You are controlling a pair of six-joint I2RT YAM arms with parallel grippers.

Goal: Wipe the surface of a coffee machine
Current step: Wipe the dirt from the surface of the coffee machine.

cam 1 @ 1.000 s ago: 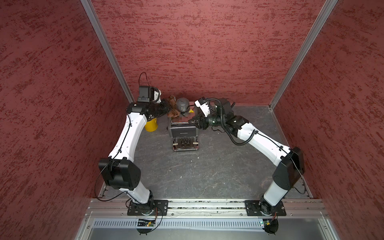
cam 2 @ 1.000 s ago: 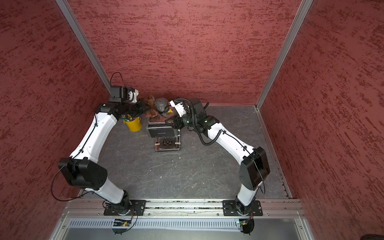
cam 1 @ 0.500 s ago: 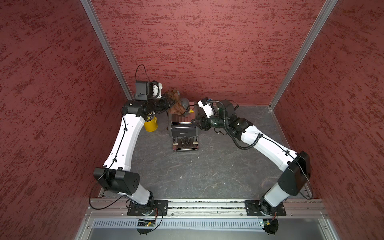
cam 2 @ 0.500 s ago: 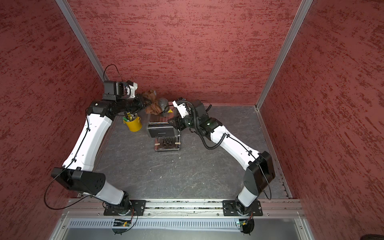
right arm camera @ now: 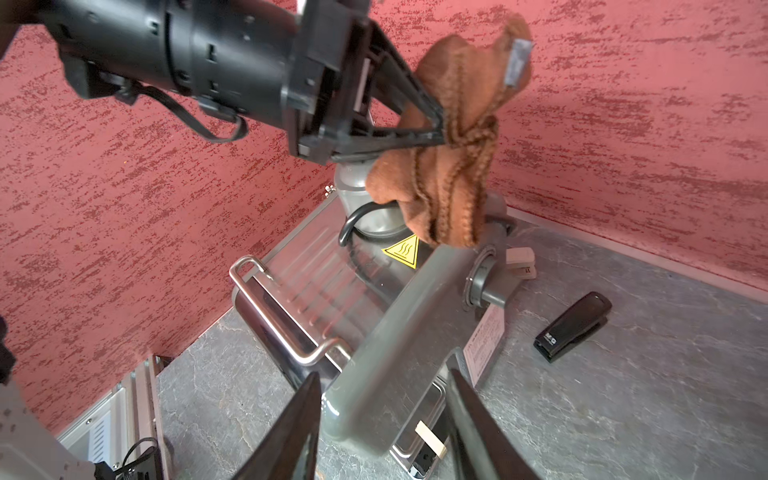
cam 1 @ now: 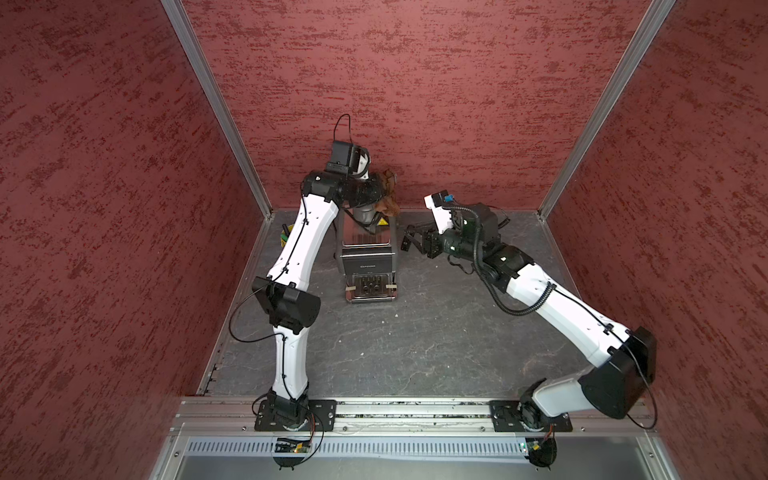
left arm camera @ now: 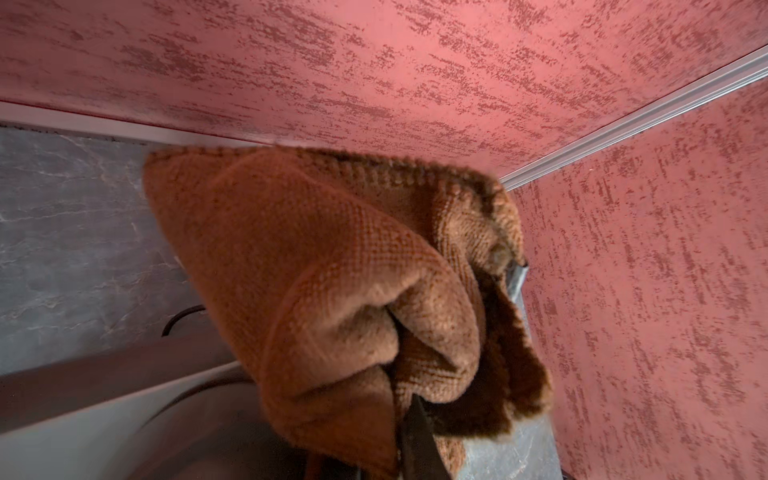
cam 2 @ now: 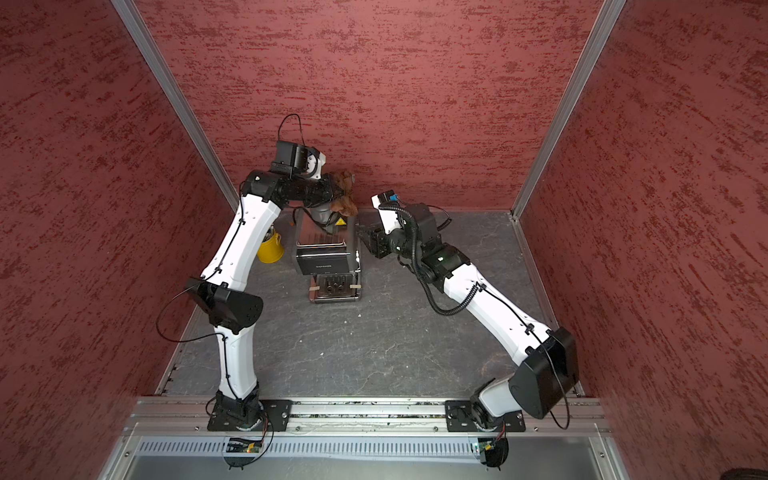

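Observation:
The coffee machine (cam 1: 365,259) (cam 2: 326,259) stands near the back wall, drip tray toward the front; its steel top (right arm camera: 316,299) carries a yellow sticker (right arm camera: 403,251) and a grey domed cap (right arm camera: 357,195). My left gripper (cam 1: 384,195) (cam 2: 343,195) (right arm camera: 444,135) (left arm camera: 399,399) is shut on a bunched brown cloth (right arm camera: 449,178) (left arm camera: 332,270) that hangs over the cap at the machine's back; whether it touches the top is unclear. My right gripper (cam 1: 409,240) (cam 2: 365,240) (right arm camera: 384,399) stands open just off the machine's right side, holding nothing.
A yellow bucket (cam 2: 270,249) stands left of the machine, partly behind my left arm. A black stapler (right arm camera: 573,328) and a small beige plug (right arm camera: 519,262) lie on the grey table right of the machine. The black cord (right arm camera: 353,224) curls by the cap. Red walls close in.
My left arm has swung the cloth rightward and up over the machine's back, its elbow rising. My right gripper has drawn slightly away from the machine's right side.

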